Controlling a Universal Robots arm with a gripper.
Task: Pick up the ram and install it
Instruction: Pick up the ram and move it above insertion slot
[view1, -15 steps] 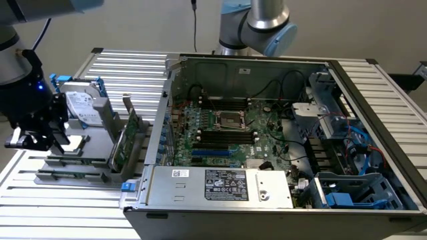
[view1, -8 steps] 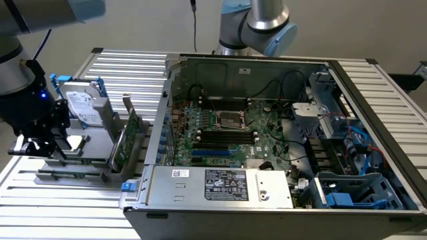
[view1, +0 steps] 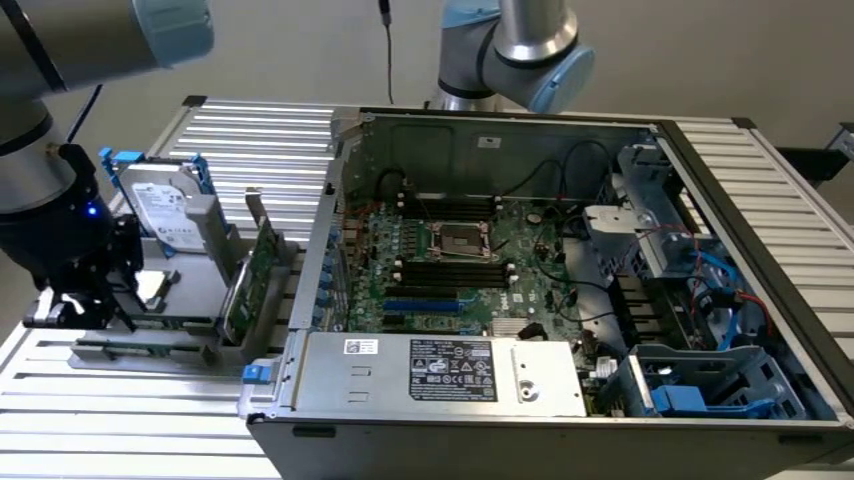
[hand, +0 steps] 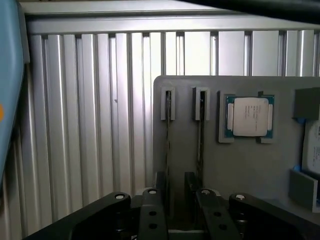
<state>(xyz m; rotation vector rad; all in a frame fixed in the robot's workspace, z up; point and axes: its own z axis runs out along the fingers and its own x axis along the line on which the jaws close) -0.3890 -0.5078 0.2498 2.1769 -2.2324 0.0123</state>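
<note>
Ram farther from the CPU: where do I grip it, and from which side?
I'd take the ram by its exposed long top edge, mid-length, from straight above, squeezing its flat faces. It stands on edge in the gray holder, so only that edge is free.

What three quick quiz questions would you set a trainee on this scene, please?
1. True or false: the gripper is shut on a ram stick.
2. How many ram sticks stand in the grey holder?
3. Which part sits in the holder beside them? A. CPU B. fan C. screwdriver
Key: 1 false, it is open; 2 two; 3 A.
</note>
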